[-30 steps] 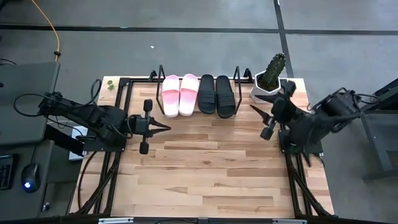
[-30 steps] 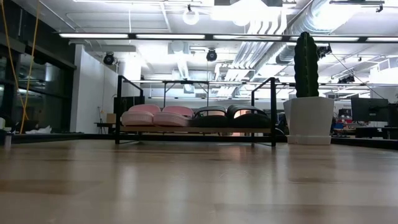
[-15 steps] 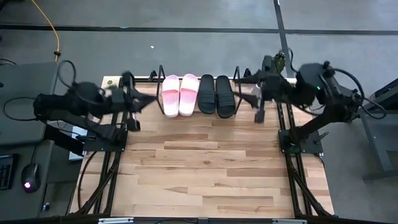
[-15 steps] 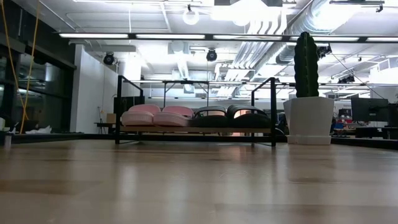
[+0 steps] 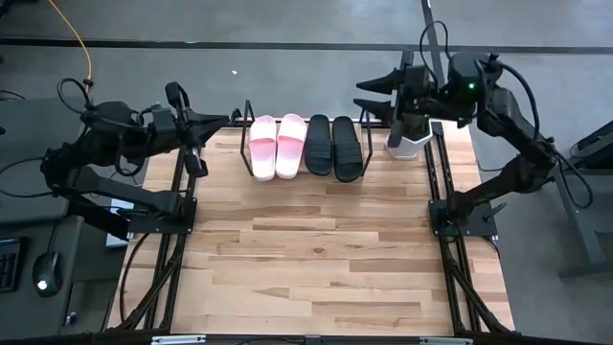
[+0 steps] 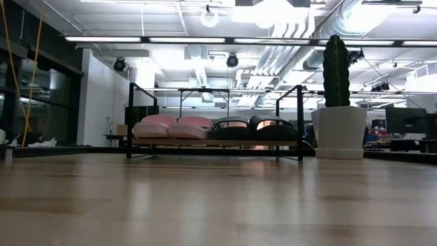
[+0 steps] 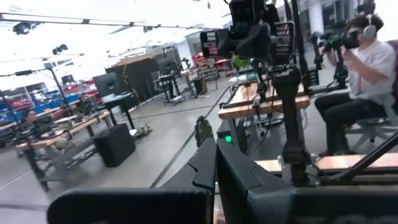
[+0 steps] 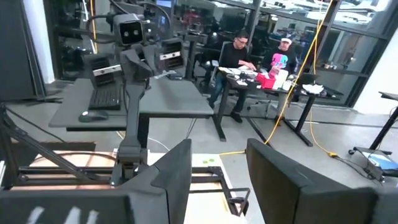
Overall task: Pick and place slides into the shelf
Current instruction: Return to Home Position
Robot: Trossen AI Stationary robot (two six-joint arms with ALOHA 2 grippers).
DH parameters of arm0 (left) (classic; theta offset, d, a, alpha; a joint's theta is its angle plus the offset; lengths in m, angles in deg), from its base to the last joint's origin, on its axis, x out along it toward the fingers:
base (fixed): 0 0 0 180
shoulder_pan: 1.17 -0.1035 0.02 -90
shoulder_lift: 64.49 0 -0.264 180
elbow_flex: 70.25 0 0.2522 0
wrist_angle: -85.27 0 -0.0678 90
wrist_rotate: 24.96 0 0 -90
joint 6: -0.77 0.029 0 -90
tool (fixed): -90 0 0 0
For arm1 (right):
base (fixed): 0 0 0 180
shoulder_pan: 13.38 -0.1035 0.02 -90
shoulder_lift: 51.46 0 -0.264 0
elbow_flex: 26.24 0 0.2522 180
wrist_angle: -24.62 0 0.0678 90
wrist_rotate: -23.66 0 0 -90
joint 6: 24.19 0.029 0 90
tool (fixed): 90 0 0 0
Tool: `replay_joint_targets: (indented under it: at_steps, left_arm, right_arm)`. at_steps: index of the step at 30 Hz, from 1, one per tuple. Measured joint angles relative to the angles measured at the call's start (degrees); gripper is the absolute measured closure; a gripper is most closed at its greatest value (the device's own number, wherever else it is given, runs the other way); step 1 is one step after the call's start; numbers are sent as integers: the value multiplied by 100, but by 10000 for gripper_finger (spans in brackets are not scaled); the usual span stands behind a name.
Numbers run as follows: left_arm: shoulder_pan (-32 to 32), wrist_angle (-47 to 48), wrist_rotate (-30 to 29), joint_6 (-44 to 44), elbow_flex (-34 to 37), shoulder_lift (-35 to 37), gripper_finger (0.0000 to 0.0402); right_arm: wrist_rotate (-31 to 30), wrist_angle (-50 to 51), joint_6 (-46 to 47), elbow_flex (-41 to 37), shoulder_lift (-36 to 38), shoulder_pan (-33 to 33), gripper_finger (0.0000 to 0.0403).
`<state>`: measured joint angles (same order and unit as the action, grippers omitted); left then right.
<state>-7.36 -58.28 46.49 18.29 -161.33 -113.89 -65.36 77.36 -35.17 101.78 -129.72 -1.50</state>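
Wooden worktop is carrying the shelf at its far edge, pink slides and black slides sitting on it side by side; left gripper, pinched narrow, and right gripper, partly open, are hovering empty over the far corners; placing looks done, only parking the arms remaining.

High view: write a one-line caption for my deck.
Two pink slides and two black slides sit side by side on the shelf, with left arm and right arm poised off its ends.

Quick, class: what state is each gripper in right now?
Left gripper: fingers shut, holding nothing.
Right gripper: fingers open, holding nothing.
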Motion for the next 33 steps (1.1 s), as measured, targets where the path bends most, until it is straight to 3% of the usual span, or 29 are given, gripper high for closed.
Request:
replay_joint_targets:
  at_steps: [7,18,33]
  left_arm:
    - [-112,31,14,22,0,-107,399]
    - [-95,-25,10,219,2,-96,399]
    - [-95,47,-5,215,2,-66,399]
  right_arm:
    - [370,15,22,0,0,334,278]
    - [672,15,66,0,0,624,395]
    - [877,110,201,0,-17,662,402]
